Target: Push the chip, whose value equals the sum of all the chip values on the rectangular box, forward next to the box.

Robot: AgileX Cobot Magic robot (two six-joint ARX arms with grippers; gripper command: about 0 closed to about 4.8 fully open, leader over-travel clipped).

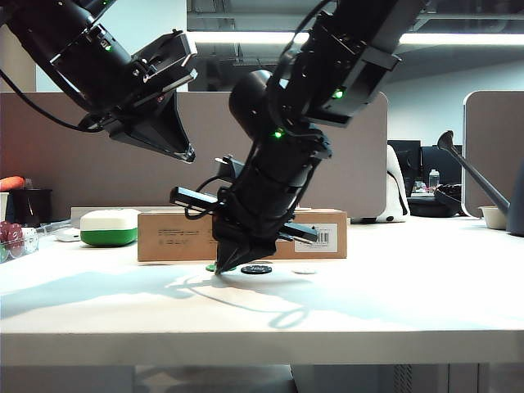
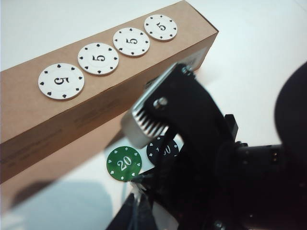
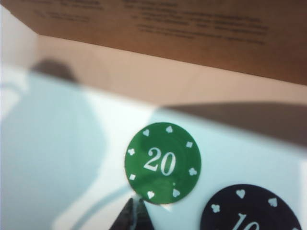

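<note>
The green chip marked 20 lies flat on the white table just in front of the brown rectangular box. My right gripper is shut and empty, with its tip down at the table and touching the chip's near edge. In the exterior view that gripper stands right beside the chip. Several white chips marked 5 lie in a row on top of the box. My left gripper hangs shut and empty high above the box's left part, looking down on the green chip.
A black chip lies close to the right of the green one, and a white chip lies further right. A green-and-white case stands left of the box. A watering can and a bowl are at the far right.
</note>
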